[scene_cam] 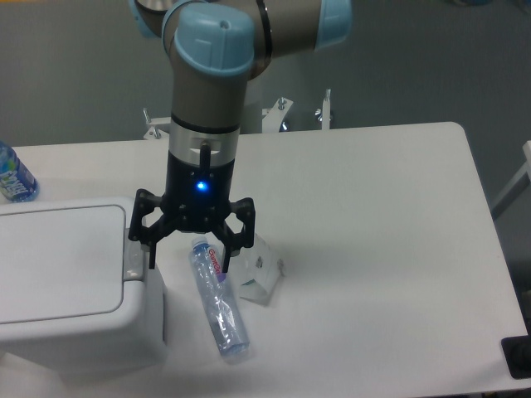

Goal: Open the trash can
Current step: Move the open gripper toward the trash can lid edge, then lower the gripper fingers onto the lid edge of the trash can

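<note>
Grey arm [207,108], pale-blue caps, black gripper [189,257], seemingly blue-lit.

The gripper [189,253] hangs with jaws spread wide above the white worktop [373,249]. At its 9 o'clock sits the trash can [66,286], lid flat down, one fingertip beside its grey latch [134,259]. A clear bottle [218,300] lies at 5 o'clock.

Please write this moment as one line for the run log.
gripper: open, beside trash can latch | lid: closed | bottle: lying on table | task: not done
</note>
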Controlling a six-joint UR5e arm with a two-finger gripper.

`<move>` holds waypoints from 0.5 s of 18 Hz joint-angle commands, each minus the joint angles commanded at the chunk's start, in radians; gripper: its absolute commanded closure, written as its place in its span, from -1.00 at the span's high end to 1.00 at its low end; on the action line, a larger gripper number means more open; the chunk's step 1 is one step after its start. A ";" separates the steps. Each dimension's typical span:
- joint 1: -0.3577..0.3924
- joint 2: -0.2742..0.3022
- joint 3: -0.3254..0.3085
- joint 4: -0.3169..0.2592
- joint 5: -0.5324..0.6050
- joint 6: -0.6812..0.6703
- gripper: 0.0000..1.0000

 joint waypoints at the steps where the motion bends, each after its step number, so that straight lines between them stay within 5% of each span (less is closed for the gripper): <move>1: -0.002 0.000 -0.002 0.000 0.002 0.000 1.00; 9: -0.015 -0.008 -0.002 0.000 0.002 -0.002 1.00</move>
